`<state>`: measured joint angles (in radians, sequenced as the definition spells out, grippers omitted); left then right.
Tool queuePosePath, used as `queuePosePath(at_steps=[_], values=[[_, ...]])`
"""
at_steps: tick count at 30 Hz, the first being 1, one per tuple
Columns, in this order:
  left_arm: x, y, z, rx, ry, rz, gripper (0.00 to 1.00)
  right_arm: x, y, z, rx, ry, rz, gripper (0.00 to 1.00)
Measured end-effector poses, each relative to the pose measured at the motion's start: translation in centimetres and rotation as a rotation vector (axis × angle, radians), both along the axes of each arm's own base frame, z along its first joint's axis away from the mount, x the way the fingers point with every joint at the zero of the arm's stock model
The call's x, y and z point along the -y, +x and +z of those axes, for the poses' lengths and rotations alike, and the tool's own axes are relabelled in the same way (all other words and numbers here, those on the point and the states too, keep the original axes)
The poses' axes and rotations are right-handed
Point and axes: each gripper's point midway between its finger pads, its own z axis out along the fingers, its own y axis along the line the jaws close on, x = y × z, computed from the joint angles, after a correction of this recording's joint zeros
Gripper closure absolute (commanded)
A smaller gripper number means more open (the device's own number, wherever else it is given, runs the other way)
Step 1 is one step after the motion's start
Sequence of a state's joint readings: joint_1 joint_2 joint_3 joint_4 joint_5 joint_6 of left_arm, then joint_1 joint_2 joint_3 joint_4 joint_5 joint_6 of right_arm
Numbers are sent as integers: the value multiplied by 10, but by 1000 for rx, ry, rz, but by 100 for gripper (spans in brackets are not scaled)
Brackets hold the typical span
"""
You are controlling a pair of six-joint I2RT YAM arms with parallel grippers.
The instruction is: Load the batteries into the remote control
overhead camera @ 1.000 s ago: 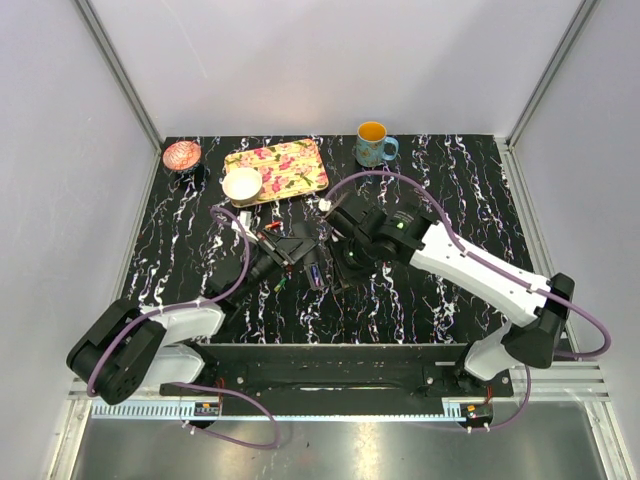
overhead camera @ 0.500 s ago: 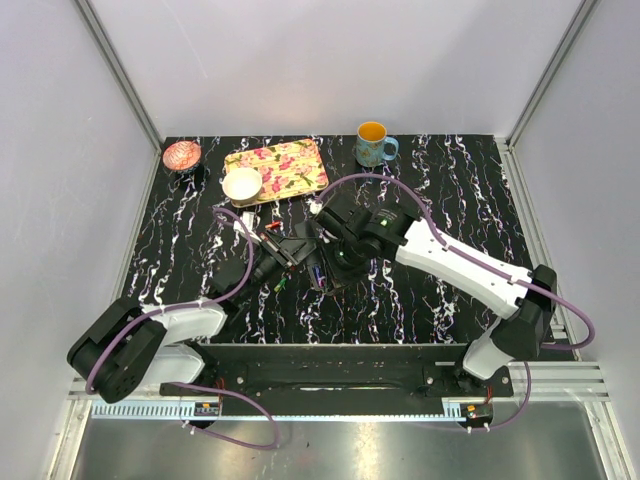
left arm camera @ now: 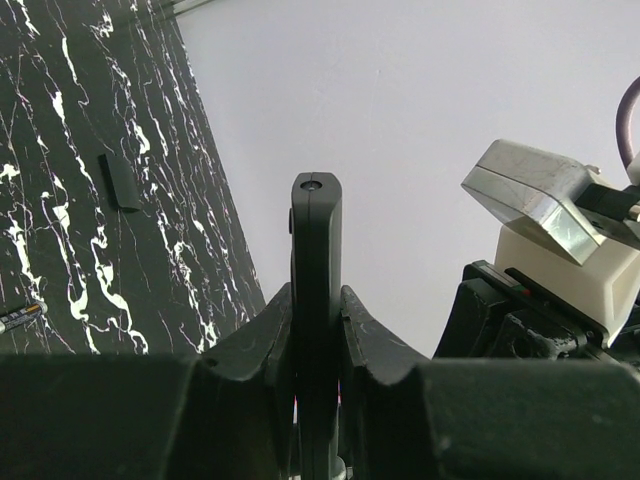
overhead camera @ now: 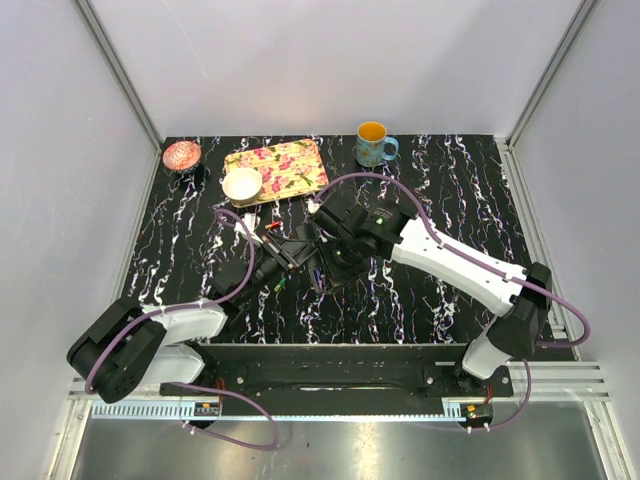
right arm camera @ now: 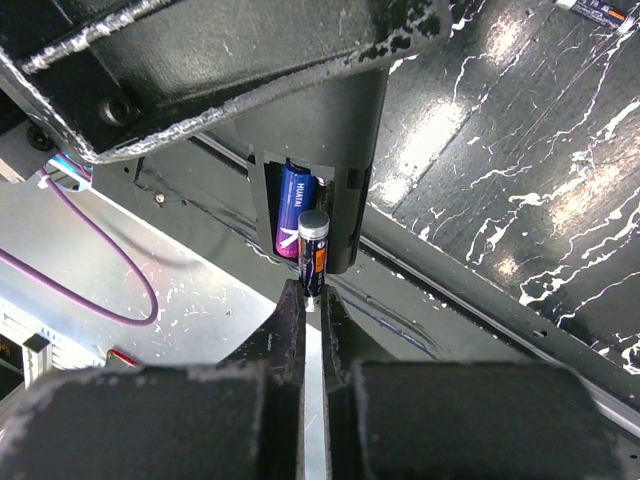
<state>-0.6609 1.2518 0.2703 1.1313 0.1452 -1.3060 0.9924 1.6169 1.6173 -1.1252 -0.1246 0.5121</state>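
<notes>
The left gripper (left arm camera: 316, 318) is clamped tight on the remote (left arm camera: 316, 235), which stands edge-on between its fingers. The right gripper (right arm camera: 311, 300) is closed to a narrow pinch on the lower end of a blue-and-orange battery (right arm camera: 313, 248). That battery's silver tip sits over the remote's open bay, just beside a purple battery (right arm camera: 293, 205) seated inside; whether the two touch I cannot tell. On the desk (left arm camera: 70, 120) a loose battery (left arm camera: 20, 318) lies left of the left gripper. Farther off lies a small black flat piece (left arm camera: 120, 182). At the far edge are a floral tray (overhead camera: 285, 165) and a mug (overhead camera: 374, 145).
</notes>
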Motion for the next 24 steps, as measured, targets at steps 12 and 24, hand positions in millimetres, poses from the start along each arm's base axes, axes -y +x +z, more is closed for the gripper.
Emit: queuePosePath(at_steps=[12, 24], values=[[-3, -8, -4, 4, -12, -13, 100, 2, -10, 3, -77, 15, 17, 100], [-5, -12, 0, 25, -20, -16, 100, 0, -16, -4, -145, 13, 29, 100]])
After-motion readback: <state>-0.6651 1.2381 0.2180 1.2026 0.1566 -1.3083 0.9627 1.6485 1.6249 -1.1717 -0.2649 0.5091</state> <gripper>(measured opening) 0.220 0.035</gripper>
